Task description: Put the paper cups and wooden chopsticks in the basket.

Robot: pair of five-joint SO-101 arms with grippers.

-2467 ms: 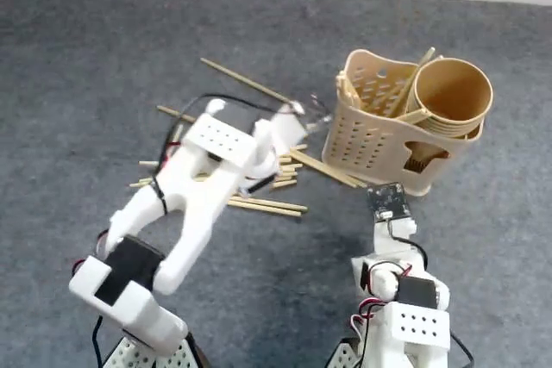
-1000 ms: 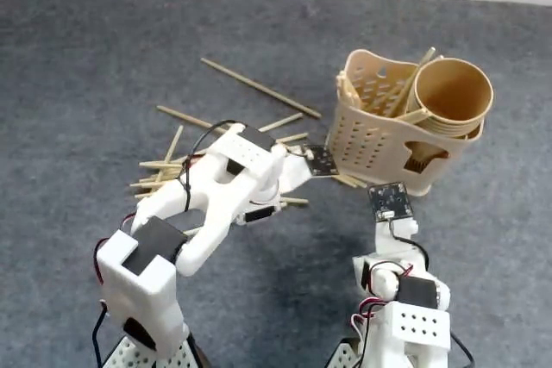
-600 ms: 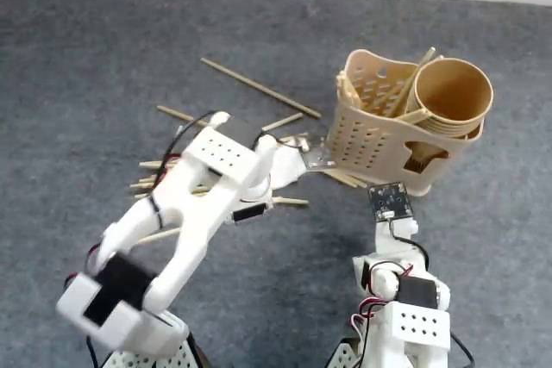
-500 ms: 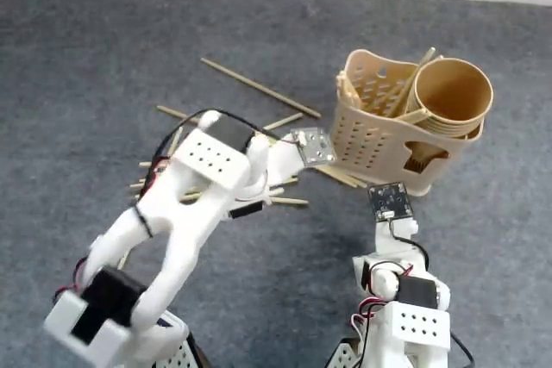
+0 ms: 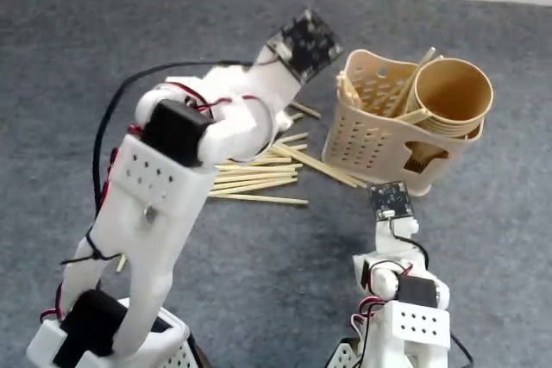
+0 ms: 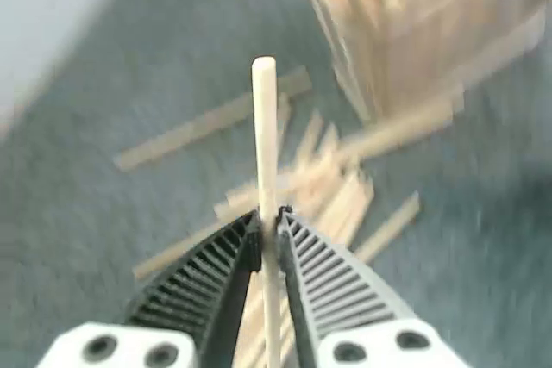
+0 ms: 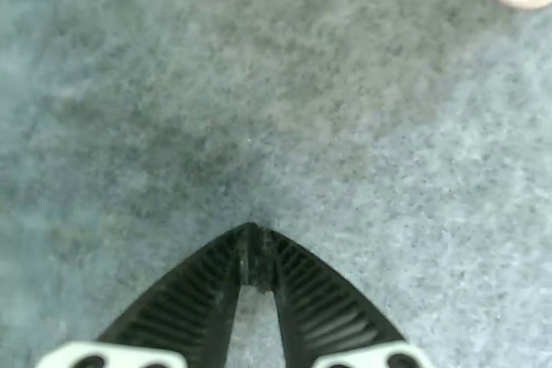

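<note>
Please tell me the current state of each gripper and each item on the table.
Left gripper: shut on one chopstick, raised off the table.
Held chopstick: clamped between the jaws, sticking out past the tips.
Right gripper: shut, empty.
Basket: upright, partly filled.
Paper cups: nested together inside the basket.
Loose chopsticks: lying scattered on the table beside the basket.

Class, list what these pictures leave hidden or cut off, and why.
- High view: the left arm covers part of the chopstick pile.
- High view: the basket wall hides the cups lower down; their count is unclear.
- Left wrist view: the edge cuts off the chopstick in the left claw.
- Right wrist view: the edge cuts off most of the basket.
</note>
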